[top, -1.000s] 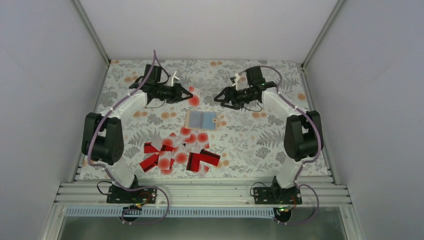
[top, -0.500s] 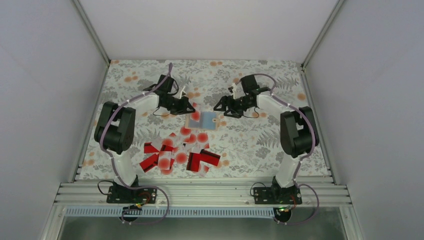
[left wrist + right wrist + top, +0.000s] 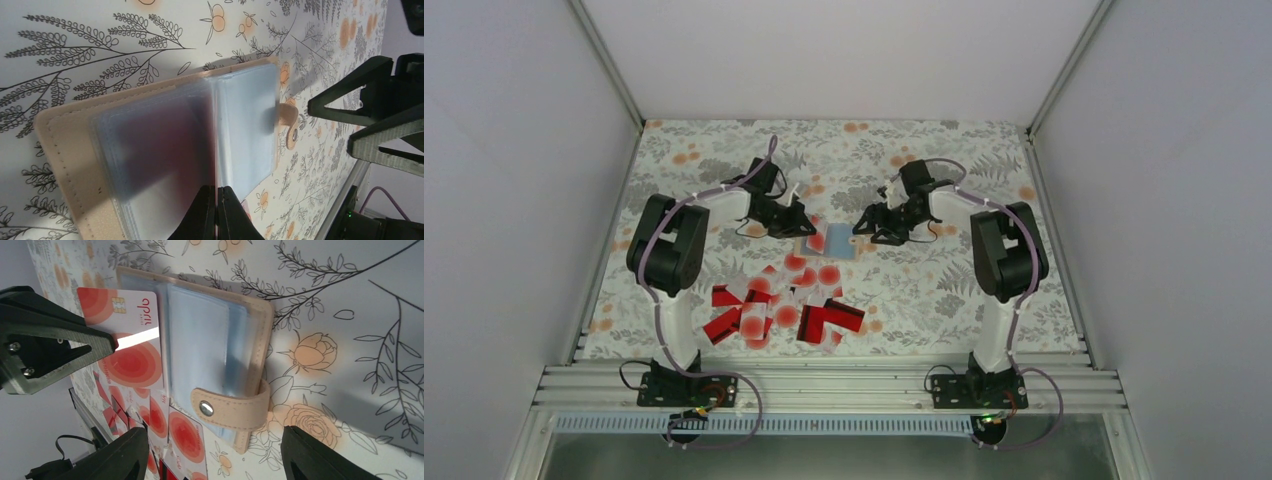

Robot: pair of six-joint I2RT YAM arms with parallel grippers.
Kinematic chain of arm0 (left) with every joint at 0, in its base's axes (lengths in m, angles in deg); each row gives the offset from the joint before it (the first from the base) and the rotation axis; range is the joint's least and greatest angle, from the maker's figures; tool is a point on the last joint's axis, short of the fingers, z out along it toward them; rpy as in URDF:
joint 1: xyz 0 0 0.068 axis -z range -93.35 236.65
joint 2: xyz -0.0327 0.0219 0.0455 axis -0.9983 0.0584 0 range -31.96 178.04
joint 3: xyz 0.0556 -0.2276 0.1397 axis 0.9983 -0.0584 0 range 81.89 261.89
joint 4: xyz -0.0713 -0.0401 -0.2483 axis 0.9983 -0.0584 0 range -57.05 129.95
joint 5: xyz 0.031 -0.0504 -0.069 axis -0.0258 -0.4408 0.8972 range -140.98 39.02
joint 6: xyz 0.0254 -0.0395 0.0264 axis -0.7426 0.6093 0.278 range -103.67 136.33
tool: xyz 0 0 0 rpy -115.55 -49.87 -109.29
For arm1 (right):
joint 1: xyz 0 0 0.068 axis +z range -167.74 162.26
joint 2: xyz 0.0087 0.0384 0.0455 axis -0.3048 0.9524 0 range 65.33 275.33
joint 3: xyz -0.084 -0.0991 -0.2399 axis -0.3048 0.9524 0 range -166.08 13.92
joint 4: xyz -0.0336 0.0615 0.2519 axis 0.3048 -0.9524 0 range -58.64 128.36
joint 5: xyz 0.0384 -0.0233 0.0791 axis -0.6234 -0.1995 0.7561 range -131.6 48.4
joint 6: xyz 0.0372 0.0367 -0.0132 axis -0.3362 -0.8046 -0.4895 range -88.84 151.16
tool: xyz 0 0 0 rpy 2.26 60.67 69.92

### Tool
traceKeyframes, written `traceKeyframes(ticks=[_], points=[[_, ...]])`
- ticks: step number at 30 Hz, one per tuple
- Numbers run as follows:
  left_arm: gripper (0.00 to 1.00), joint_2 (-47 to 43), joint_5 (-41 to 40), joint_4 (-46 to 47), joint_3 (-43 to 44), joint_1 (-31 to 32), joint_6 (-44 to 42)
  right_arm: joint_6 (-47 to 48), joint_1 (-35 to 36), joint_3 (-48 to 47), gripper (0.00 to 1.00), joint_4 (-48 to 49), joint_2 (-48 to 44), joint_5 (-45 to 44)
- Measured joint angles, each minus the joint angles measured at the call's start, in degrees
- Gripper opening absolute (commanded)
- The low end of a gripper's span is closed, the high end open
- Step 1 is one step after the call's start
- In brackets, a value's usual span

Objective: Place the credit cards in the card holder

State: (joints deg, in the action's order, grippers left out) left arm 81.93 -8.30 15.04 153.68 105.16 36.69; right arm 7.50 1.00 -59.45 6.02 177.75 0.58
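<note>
**A:** where's the card holder (image 3: 210, 335) at?

**B:** lying open mid-surface (image 3: 924, 290). The left claw (image 3: 216, 195) is pinched tight on a red-dotted white card (image 3: 131, 335), held over the half away from the snap strap (image 3: 230, 407). The right claw (image 3: 865, 222) gapes wide by the strap side, holding nothing. The other credit cards (image 3: 784, 310) are piled nearer the arm bases.

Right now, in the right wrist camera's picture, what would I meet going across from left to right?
Left hand → white card with red dots, which it grips → card holder, lying open → printed rose.
</note>
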Motion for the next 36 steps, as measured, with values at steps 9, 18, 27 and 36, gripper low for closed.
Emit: traceKeyframes(ticks=[9, 18, 27, 36], points=[[0.02, 1.44, 1.55, 1.64, 0.85, 0.55, 1.31, 1.25, 0.00, 0.00, 0.61, 0.02, 2.14, 0.92], [0.02, 2.49, 1.84, 3.02, 0.85, 1.42, 2.49, 1.95, 0.00, 0.00, 0.58, 0.02, 4.09, 1.57], [0.02, 2.89, 1.77, 4.28, 0.68, 2.03, 3.91, 2.45, 0.00, 0.00, 0.52, 0.50, 4.74, 2.69], [0.02, 3.04, 1.95, -0.74, 2.71, 2.01, 2.45, 2.49, 0.00, 0.00, 0.50, 1.99, 5.73, 4.46]])
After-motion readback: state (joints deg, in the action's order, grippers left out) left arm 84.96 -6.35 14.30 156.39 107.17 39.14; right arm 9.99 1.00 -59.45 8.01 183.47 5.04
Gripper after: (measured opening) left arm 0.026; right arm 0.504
